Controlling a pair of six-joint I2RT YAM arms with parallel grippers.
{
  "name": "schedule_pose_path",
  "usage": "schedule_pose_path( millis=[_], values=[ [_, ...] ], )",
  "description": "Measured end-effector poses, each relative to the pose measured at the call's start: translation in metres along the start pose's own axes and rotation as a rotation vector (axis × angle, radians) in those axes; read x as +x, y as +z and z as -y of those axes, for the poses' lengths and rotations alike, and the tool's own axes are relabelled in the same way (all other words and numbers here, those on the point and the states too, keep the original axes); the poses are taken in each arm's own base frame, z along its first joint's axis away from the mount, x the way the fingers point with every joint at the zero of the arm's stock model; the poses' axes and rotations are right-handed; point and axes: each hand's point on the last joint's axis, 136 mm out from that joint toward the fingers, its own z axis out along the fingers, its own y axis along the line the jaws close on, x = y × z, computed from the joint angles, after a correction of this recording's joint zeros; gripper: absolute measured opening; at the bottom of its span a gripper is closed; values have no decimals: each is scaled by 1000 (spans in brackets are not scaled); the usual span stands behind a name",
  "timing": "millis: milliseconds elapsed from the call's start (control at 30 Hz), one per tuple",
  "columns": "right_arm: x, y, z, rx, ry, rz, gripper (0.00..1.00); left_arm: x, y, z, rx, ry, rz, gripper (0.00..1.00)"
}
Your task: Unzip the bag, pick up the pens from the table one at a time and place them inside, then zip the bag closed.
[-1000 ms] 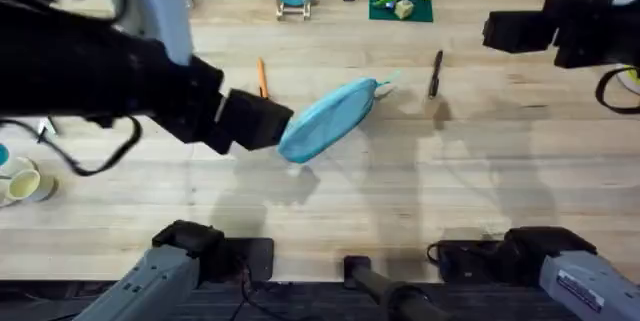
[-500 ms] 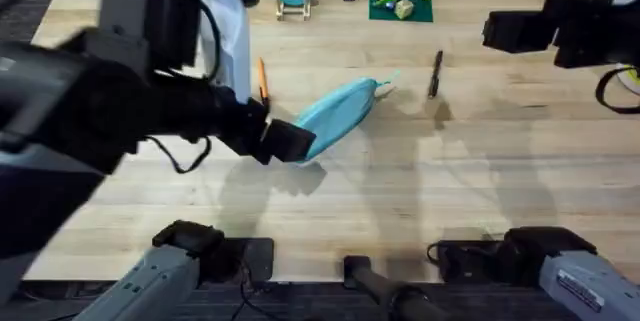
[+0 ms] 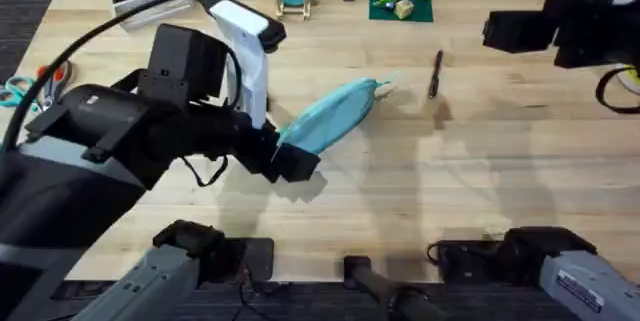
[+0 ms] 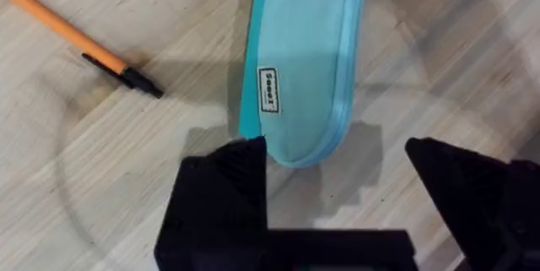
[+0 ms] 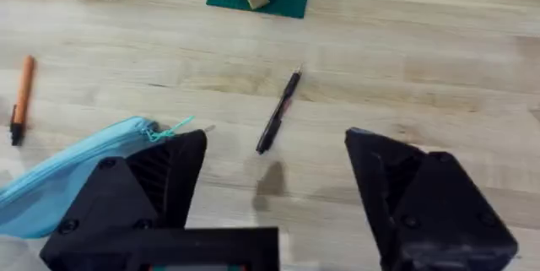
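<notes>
1. The left gripper (image 4: pixel 337 186) is seen wide open and holds nothing; it is lowered at the near end of the bag (image 4: pixel 299 68), with that rounded end lying in the gap between the two black fingers (image 4: pixel 224 195).
2. One finger is seen right at the bag's darker edge, while the other finger is apart from the fabric; contact cannot be confirmed.
3. The bag (image 3: pixel 330 116) lies flat on the surface (image 3: pixel 450 191), stretching away from the left gripper (image 3: pixel 295 161), with its zipper pull at the far end.
4. The orange pen (image 4: pixel 80 47) lies on the surface just to one side of the left gripper, beside the bag and apart from it, dark tip toward the gripper.
5. The right gripper (image 5: pixel 274 178) is held open and empty, well above the surface.
6. The black pen (image 5: pixel 278 112) lies ahead of the right gripper, between its fingers as viewed, near the bag's zipper end (image 5: pixel 169 132).
</notes>
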Motion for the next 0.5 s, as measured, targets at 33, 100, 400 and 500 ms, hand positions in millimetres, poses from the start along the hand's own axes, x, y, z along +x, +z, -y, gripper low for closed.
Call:
schedule_pose_path(
  millis=[33, 100, 400, 500],
  values=[
    [0, 0, 0, 0, 0, 0, 996, 1, 1, 0, 2, 13, -1, 996],
    [0, 0, 0, 0, 0, 0, 996, 0, 1, 0, 0, 33, 4, 995],
    [0, 0, 0, 0, 0, 0, 995, -9, 8, -6, -7, 72, 24, 996],
    [0, 0, 0, 0, 0, 0, 996, -3, 16, -8, 7, 56, -15, 995]
  ],
)
